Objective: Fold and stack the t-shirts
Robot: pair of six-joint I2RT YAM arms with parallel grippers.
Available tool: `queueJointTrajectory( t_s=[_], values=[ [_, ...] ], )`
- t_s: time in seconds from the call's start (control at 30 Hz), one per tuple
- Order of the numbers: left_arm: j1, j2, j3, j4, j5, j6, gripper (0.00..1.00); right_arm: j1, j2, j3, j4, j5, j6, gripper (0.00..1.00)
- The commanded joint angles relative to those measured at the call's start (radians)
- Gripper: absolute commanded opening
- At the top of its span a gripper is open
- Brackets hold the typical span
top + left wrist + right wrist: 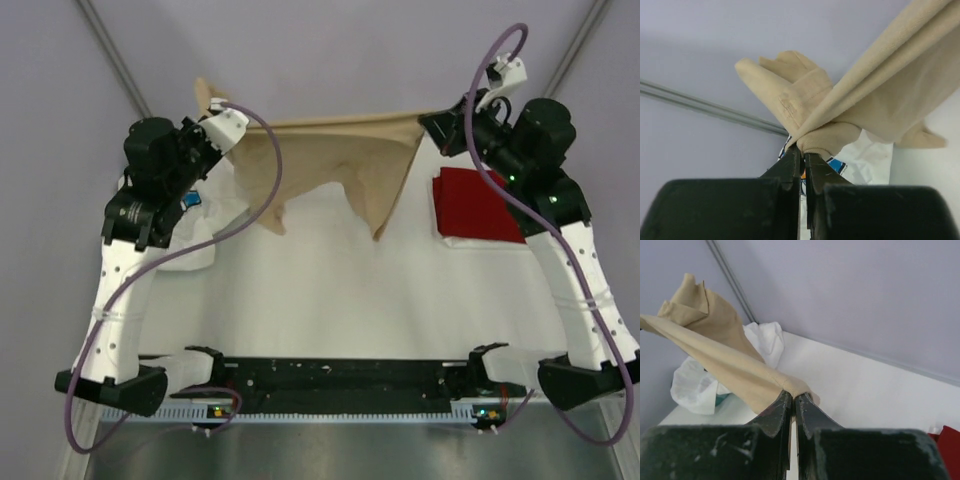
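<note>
Since the left gripper [801,150] and right gripper [793,396] each pinch a corner of the tan t-shirt [330,160], stretched across upper middle, I'd guess we're spreading it; next up, lower it flat and even.

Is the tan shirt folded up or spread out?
Spread out. The tan shirt hangs stretched between the left gripper and the right gripper, each pinching one end shut.
</note>
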Motion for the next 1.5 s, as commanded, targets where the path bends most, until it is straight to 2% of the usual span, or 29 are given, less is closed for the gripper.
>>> queueJointTrajectory(
  t_s=[0.0, 0.13, 0.3, 0.4, 0.63, 0.73, 0.83, 0.97, 1.07, 1.1, 1.13, 1.2, 1.27, 1.3, 1.37, 1.47],
  values=[
    [0.027, -0.039, 0.049, -0.196, -0.091, 0.055, 0.0, -0.037, -0.151, 0.015, 0.017, 0.056, -0.051, 0.0],
    [0.027, -0.083, 0.113, -0.293, -0.087, 0.047, 0.0, -0.034, -0.263, -0.031, 0.014, 0.041, -0.053, 0.0],
    [0.027, -0.106, 0.226, -0.308, -0.171, 0.063, 0.0, -0.037, -0.368, -0.059, 0.005, -0.058, -0.006, 0.0],
    [0.027, -0.102, 0.289, -0.327, -0.156, 0.064, 0.0, -0.034, -0.423, -0.077, -0.004, -0.072, 0.013, 0.0],
    [0.027, -0.065, 0.327, -0.353, 0.007, 0.047, 0.0, -0.034, -0.468, -0.088, -0.058, 0.085, -0.019, 0.0],
    [0.027, -0.036, 0.249, -0.312, 0.132, 0.057, 0.0, -0.037, -0.399, -0.108, -0.081, 0.151, -0.051, 0.0],
    [0.025, 0.028, 0.138, -0.203, 0.199, 0.06, 0.0, -0.036, -0.273, -0.131, -0.086, 0.217, -0.087, 0.0],
    [0.022, 0.201, 0.029, 0.041, 0.138, 0.05, 0.0, -0.057, -0.046, -0.114, -0.049, 0.255, -0.108, 0.0],
    [0.024, 0.382, 0.073, 0.178, 0.029, 0.04, 0.01, -0.103, 0.18, -0.056, -0.002, 0.272, -0.085, 0.0],
    [0.024, 0.459, 0.125, 0.193, -0.031, 0.031, 0.09, -0.12, 0.256, -0.029, 0.005, 0.272, -0.073, 0.0],
    [0.025, 0.534, 0.179, 0.187, -0.071, 0.02, 0.22, -0.135, 0.319, 0.006, 0.005, 0.272, -0.056, 0.04],
    [0.027, 0.654, 0.292, 0.131, -0.12, -0.002, 0.44, -0.154, 0.442, 0.069, -0.014, 0.263, -0.038, 0.25],
    [0.027, 0.714, 0.351, 0.098, -0.126, -0.026, 0.55, -0.16, 0.54, 0.12, -0.056, 0.258, -0.036, 0.46],
    [0.027, 0.714, 0.345, 0.092, -0.113, -0.037, 0.62, -0.16, 0.569, 0.137, -0.078, 0.257, -0.041, 0.52],
    [0.027, 0.675, 0.284, 0.093, -0.056, -0.045, 0.63, -0.162, 0.594, 0.134, -0.107, 0.252, -0.05, 0.54],
    [0.024, 0.551, 0.158, 0.089, 0.06, -0.029, 0.64, -0.162, 0.556, 0.039, -0.112, 0.248, -0.056, 0.56]
  ],
)
